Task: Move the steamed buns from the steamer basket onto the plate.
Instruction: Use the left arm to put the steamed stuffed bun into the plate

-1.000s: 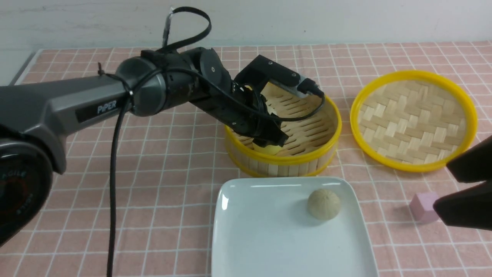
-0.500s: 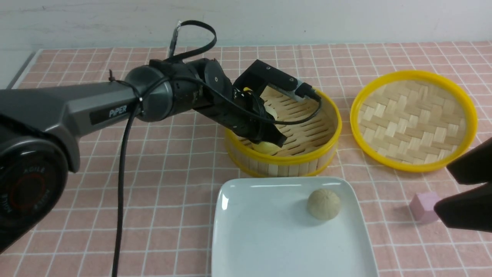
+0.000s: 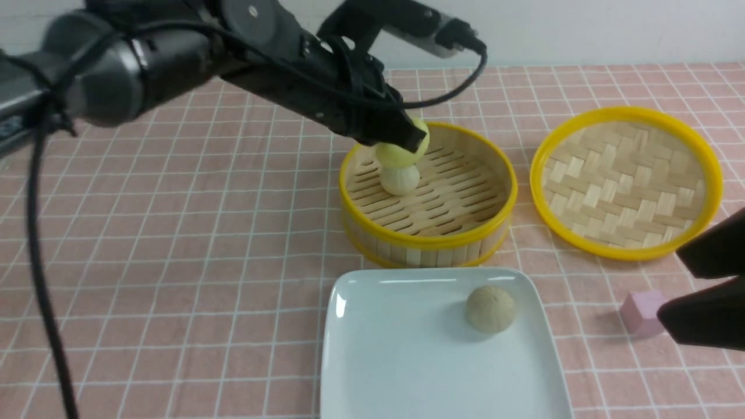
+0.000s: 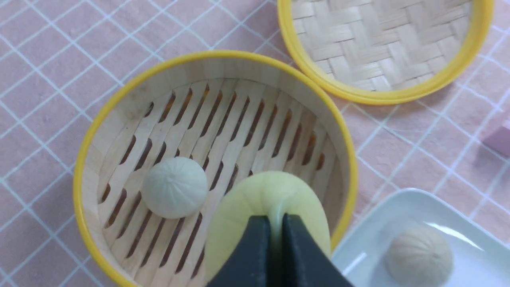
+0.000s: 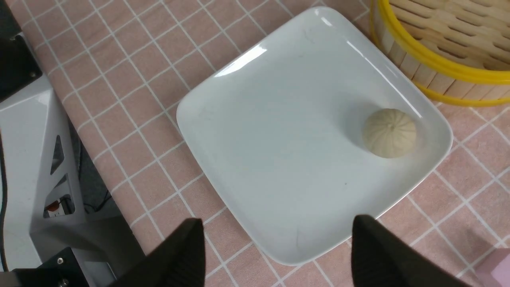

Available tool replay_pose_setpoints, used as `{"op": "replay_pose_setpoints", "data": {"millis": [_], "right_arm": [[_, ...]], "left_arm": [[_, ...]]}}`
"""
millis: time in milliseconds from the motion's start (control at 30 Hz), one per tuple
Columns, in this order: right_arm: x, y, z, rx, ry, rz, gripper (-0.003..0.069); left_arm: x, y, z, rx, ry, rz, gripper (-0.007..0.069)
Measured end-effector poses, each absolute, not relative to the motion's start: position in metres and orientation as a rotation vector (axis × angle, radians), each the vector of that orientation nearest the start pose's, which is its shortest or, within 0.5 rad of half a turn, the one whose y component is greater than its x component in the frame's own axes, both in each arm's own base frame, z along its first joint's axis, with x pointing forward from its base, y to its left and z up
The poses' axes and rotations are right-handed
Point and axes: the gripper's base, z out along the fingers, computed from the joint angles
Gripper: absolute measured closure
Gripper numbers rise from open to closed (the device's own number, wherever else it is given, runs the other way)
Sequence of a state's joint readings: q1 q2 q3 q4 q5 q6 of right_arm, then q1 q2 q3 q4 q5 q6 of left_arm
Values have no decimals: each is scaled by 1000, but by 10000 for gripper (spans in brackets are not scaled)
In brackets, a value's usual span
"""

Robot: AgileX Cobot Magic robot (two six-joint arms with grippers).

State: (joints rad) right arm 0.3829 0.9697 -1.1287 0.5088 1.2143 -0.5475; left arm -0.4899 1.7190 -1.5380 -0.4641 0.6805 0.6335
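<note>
One beige bun is lying on the plate. Left gripper is pinching the yellow bun above the steamer basket, pale bun inside; right gripper gaping.

We can read no text, brand, number or sign here: nothing legible on the left arm, the basket, the plate or the surface.

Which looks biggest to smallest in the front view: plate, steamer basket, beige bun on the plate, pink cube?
1. plate, nearest the camera
2. steamer basket
3. beige bun
4. pink cube, its edge hidden behind the right gripper, so this last pair is unsure
</note>
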Motion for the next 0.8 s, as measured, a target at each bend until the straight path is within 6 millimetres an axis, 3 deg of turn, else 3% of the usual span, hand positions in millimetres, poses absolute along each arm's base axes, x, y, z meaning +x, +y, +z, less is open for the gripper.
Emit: {"op": "replay_pose_setpoints", "data": {"millis": [67, 200, 400, 533, 600, 800], "right_arm": [[132, 98, 396, -1063, 2200, 606, 174], [131, 99, 396, -1061, 2198, 618, 177], [130, 99, 396, -1064, 2200, 630, 208], [130, 99, 396, -1069, 2205, 633, 249], [130, 99, 396, -1073, 2208, 634, 271], [129, 99, 395, -1079, 2214, 637, 291]], "left_arm": [[323, -201, 354, 1004, 2091, -460, 603], [301, -190, 369, 1032, 2167, -504, 602], [284, -187, 360, 1128, 2293, -578, 601], [277, -191, 333, 1198, 2330, -687, 601], [275, -196, 306, 1229, 2361, -801, 601], [285, -213, 257, 1231, 2382, -886, 601]]}}
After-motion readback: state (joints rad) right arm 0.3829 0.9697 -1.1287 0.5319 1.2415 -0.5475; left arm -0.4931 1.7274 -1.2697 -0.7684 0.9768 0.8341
